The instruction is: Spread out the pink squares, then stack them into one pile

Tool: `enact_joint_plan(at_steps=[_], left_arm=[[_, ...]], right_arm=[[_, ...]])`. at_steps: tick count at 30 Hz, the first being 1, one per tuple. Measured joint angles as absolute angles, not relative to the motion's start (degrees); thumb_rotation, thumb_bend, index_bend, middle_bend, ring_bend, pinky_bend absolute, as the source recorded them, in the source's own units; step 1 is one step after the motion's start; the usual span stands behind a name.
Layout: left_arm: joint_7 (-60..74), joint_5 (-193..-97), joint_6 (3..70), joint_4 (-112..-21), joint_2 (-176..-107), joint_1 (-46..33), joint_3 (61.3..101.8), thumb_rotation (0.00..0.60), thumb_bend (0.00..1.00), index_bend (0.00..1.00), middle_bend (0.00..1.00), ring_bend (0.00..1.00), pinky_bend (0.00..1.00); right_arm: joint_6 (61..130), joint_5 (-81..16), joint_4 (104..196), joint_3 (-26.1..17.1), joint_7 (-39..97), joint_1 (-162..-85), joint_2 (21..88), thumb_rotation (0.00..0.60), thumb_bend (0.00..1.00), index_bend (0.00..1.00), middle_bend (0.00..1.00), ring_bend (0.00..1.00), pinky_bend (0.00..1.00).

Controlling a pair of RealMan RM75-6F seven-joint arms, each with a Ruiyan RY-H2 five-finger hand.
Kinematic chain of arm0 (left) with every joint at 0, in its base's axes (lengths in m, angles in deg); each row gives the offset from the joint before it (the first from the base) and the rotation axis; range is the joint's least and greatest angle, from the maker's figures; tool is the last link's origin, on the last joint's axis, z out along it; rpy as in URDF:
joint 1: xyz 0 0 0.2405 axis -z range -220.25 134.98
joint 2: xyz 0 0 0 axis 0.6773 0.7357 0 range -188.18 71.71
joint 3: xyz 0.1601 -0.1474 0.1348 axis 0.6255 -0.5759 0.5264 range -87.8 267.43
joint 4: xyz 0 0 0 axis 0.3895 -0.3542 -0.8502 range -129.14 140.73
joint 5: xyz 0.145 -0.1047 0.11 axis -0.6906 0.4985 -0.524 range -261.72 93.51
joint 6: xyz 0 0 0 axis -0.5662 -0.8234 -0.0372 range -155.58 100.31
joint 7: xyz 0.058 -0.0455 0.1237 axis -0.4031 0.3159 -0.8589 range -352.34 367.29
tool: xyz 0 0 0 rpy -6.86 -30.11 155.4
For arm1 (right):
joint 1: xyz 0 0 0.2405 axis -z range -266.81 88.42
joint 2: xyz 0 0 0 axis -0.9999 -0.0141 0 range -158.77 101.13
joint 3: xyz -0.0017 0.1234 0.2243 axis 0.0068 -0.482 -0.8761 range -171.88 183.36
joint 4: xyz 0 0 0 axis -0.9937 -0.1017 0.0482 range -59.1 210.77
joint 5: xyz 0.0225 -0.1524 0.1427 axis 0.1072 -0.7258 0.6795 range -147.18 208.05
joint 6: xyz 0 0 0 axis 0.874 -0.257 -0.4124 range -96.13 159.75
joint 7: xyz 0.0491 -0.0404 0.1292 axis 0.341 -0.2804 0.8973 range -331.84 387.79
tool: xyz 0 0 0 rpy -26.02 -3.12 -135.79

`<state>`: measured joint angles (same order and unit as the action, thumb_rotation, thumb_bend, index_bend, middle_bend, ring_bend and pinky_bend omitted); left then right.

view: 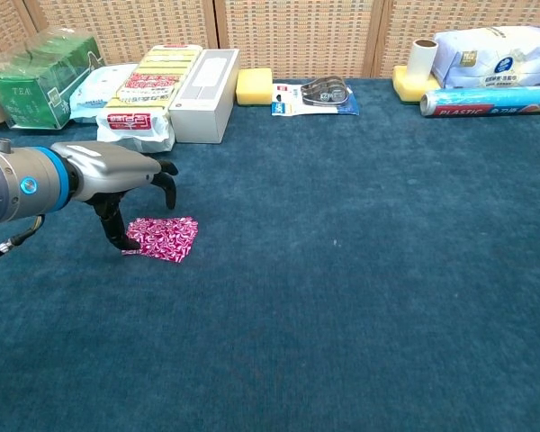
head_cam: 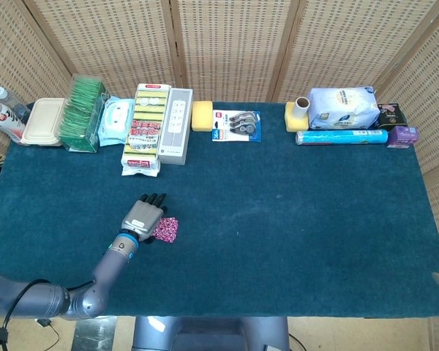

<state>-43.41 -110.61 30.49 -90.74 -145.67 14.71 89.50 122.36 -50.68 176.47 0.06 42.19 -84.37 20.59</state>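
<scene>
Lying just right of the left robot hand (view: 117,184), pink squares (view: 164,238).

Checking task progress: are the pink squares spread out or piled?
Piled: one compact pink patch, the pink squares, lies by the left hand.

The table (head_cam: 300,219) has a dark teal carpet-like top, with the pink squares (view: 163,238) lying near its left front and boxes, packets and rolls lined along the back edge.

Pink squares (view: 164,238) flat on blue cloth, left-front, one pile.
</scene>
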Motion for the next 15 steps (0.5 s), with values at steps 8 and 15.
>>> enact_joint_plan(at_steps=[8, 15], left_arm=[[-42.8, -111.7, 29.2, -89.0, -147.9, 15.3, 89.5, 0.600, 0.23, 0.23, 0.00, 0.00, 0.09], [-41.8, -113.0, 28.8, -89.3, -148.0, 15.3, 89.8, 0.600, 0.23, 0.23, 0.00, 0.00, 0.09]], right_arm=[[122.5, -50.6, 176.2, 0.0, 42.9, -84.2, 20.5, 0.600, 0.03, 0.21, 0.05, 0.00, 0.00], [122.8, -50.6, 176.2, -0.1, 43.2, -84.1, 20.4, 0.600, 0.03, 0.21, 0.05, 0.00, 0.00]])
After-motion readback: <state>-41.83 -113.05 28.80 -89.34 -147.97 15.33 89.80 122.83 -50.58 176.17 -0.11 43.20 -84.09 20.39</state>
